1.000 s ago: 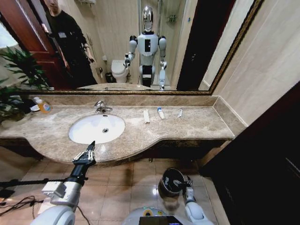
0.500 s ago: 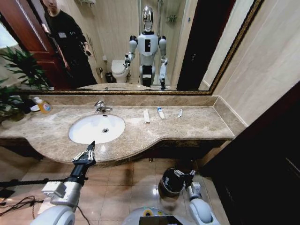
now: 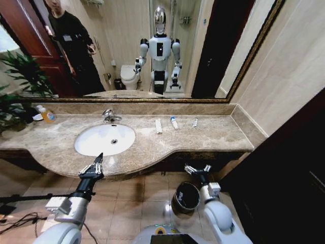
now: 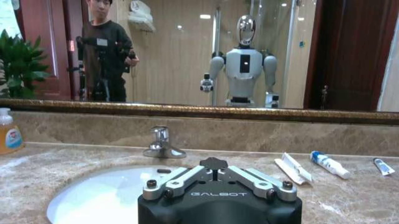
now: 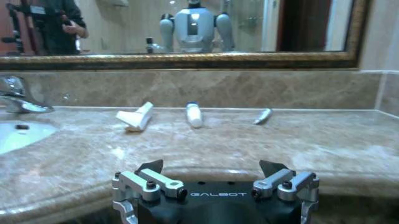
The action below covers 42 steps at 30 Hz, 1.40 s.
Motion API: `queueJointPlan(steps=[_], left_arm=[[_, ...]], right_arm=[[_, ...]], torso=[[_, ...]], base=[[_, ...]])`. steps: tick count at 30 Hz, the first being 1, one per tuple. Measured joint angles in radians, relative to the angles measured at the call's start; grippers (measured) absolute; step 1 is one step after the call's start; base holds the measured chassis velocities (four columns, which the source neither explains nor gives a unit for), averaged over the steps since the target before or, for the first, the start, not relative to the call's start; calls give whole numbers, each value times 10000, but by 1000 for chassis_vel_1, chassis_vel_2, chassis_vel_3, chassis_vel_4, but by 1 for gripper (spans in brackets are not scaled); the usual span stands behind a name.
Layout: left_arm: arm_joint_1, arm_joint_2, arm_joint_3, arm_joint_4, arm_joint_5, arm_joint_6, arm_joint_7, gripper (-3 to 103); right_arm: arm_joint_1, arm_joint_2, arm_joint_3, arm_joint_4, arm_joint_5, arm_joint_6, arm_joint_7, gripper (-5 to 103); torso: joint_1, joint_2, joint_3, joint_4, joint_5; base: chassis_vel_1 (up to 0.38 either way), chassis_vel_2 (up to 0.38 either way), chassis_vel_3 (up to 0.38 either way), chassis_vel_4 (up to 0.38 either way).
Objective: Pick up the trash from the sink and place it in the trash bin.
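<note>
The beige marble worktop [image 3: 152,145] carries the white sink [image 3: 105,139], whose basin appears clear of trash. The dark trash bin [image 3: 185,197] stands on the floor below the worktop's front edge, beside the right arm. Three pieces of trash lie on the worktop to the right of the sink, near the back wall: a flat white packet [image 3: 158,126], a white tube with a blue cap [image 3: 174,122] and a smaller tube [image 3: 195,122]. The left gripper [image 3: 93,168] hovers at the worktop's front edge before the sink, jaws closed and empty. The right gripper [image 3: 198,169] is raised above the bin, just under the worktop edge, jaws open and empty. Judgement: a reach for the next item is in hand; the right arm must clear the edge and extend to the packet or tubes.
</note>
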Motion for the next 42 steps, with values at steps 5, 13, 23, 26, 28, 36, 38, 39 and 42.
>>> queueJointPlan(steps=[5, 13, 23, 26, 28, 36, 38, 39, 42], left_arm=[[0, 0, 0, 0, 0, 0, 0, 0], [0, 1, 0, 0, 0, 0, 0, 0], [0, 0, 0, 0, 0, 0, 0, 0], [0, 0, 0, 0, 0, 0, 0, 0], [0, 0, 0, 0, 0, 0, 0, 0], [0, 0, 0, 0, 0, 0, 0, 0], [0, 0, 0, 0, 0, 0, 0, 0], [0, 0, 0, 0, 0, 0, 0, 0], [0, 0, 0, 0, 0, 0, 0, 0]], right_arm=[[671, -25, -246, -237, 76, -371, -85, 100], [2317, -43, -761, -1161, 598, -937, -181, 100], [4783, 117, -1345, -3229, 1045, -1251, -168, 100], [5258, 187, -1441, -3769, 1083, -1267, -195, 100], [5714, 270, -1538, -4255, 1129, -1315, -236, 100], [7010, 600, -1681, -5546, 1175, -1432, -367, 100], [7190, 632, -1672, -5731, 1178, -1470, -422, 100], [7322, 658, -1659, -5869, 1184, -1491, -458, 100], [7660, 727, -1644, -6258, 1202, -1504, -499, 100]], torso=[[0, 0, 0, 0, 0], [0, 0, 0, 1, 0], [1, -1, 1, 1, 0], [1, 0, 1, 1, 0], [1, 0, 1, 1, 0], [1, -1, 0, 1, -1], [1, -1, 0, 1, -1], [1, -1, 0, 0, -1], [1, -1, 0, 1, -1]], base=[[0, 0, 0, 0], [0, 0, 0, 0], [0, 0, 0, 0], [0, 0, 0, 0], [0, 0, 0, 0], [0, 0, 0, 0], [0, 0, 0, 0], [0, 0, 0, 0], [0, 0, 0, 0]])
